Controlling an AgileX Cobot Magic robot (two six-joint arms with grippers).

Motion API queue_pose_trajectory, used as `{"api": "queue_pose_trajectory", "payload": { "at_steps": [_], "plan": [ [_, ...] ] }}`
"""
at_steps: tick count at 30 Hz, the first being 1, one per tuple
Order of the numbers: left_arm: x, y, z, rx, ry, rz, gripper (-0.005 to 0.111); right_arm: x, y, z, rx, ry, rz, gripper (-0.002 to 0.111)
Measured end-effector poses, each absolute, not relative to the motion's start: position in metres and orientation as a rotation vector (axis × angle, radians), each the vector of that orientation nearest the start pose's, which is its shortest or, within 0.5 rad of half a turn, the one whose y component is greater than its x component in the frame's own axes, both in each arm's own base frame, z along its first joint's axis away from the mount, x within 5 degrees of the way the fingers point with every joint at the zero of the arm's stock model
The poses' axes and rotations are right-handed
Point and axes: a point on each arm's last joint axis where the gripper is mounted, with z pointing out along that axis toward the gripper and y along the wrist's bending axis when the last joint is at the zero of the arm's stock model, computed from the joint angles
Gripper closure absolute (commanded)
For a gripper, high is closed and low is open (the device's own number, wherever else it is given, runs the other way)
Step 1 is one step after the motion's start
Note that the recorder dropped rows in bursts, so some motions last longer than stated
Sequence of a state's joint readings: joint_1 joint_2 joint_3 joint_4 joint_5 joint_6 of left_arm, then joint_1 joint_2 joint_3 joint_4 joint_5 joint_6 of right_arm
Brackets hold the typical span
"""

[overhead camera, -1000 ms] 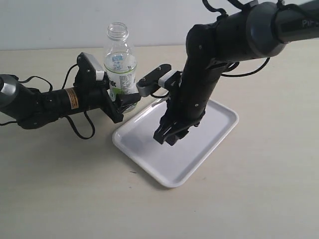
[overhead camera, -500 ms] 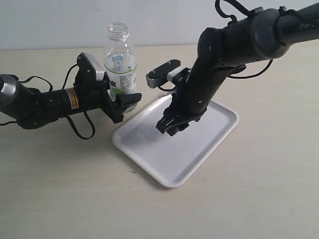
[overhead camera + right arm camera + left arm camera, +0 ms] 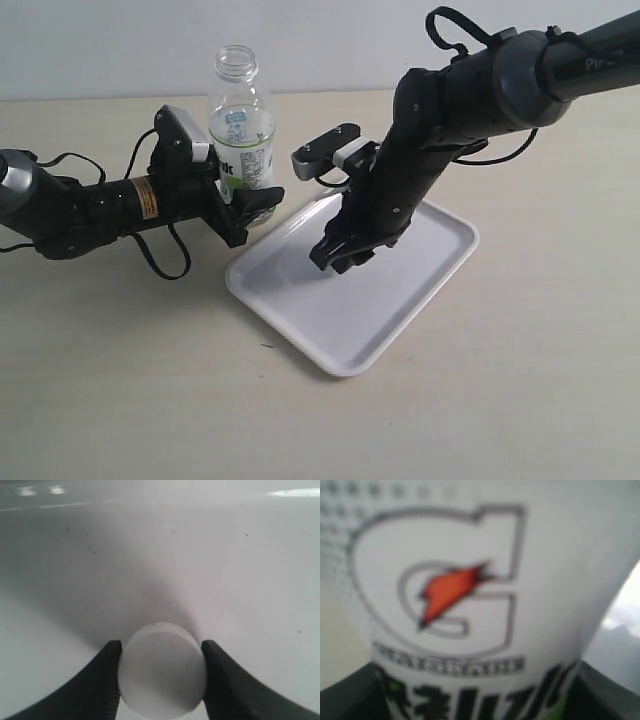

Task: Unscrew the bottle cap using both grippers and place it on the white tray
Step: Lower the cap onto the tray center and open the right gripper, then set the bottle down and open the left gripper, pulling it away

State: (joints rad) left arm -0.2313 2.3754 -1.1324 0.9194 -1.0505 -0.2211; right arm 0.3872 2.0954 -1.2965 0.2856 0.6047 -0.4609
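The clear bottle [image 3: 240, 125] stands upright at the back left with its neck open and no cap on it. My left gripper [image 3: 248, 205] is shut on its labelled lower body, and the label [image 3: 470, 605] fills the left wrist view. The white tray [image 3: 400, 310] lies in the middle of the table. My right gripper [image 3: 335, 258] hangs low over the tray's middle. In the right wrist view the bottle cap [image 3: 162, 669] sits between the two black fingers [image 3: 102, 680], which touch its sides, with the tray surface [image 3: 165, 555] just beyond it.
The beige tabletop [image 3: 150, 380] surrounds the tray. The right arm [image 3: 470, 95] slants down from the upper right over the tray. The left arm [image 3: 100, 205] with its cables lies along the table at the left.
The right gripper with the cap shifted slightly across the tray and dipped a little lower. The left gripper and the bottle have not moved.
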Motion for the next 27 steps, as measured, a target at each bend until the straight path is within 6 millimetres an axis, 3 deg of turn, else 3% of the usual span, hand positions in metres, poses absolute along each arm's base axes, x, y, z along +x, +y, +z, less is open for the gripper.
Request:
{"api": "queue_pose_trajectory", "payload": {
  "at_steps": [5, 11, 13, 18, 21, 27],
  "plan": [
    [0.388, -0.156, 0.048, 1.003, 1.571, -0.638, 0.107, 0.368, 0.166, 0.114, -0.894, 2.728, 0.263, 0.041],
    [0.389, -0.156, 0.048, 0.995, 1.574, -0.638, 0.105, 0.368, 0.166, 0.117, -0.888, 2.719, 0.262, 0.036],
    [0.389, -0.155, 0.049, 0.987, 1.575, -0.636, 0.094, 0.368, 0.166, 0.135, -0.879, 2.676, 0.264, 0.036],
    [0.389, -0.155, 0.049, 0.964, 1.592, -0.649, 0.042, 0.364, 0.164, 0.187, -0.847, 2.545, 0.267, 0.036],
    [0.391, -0.154, 0.049, 0.915, 1.62, -0.663, 0.033, 0.361, 0.163, 0.207, -0.834, 2.494, 0.27, 0.036],
    [0.395, -0.151, 0.048, 0.846, 1.66, -0.646, 0.014, 0.357, 0.161, 0.226, -0.822, 2.446, 0.271, 0.036]
  ]
}}
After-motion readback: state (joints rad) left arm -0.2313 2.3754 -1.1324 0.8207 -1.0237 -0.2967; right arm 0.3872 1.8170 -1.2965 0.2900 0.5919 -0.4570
